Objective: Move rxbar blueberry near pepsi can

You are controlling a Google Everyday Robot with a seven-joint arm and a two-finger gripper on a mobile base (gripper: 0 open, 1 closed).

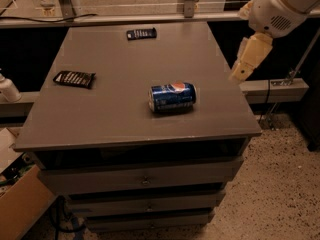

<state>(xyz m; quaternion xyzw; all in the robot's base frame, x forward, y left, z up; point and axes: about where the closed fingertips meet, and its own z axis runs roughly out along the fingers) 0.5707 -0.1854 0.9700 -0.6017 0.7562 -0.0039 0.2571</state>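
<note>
tool beyond table right edge, grip: cannot tell | rxbar blueberry lies leftward, far edge, long axis crosswise

The room is dim, with a warm brownish cast over everything. Soft light falls from above on the table, with no hard glare. The can carries a pale gleam along its top and throws a short shadow toward the near edge. The gripper, hanging just off the table's right edge, shows cream against blackness, and the arm above it is the brightest thing here. The floor is murky.
</note>
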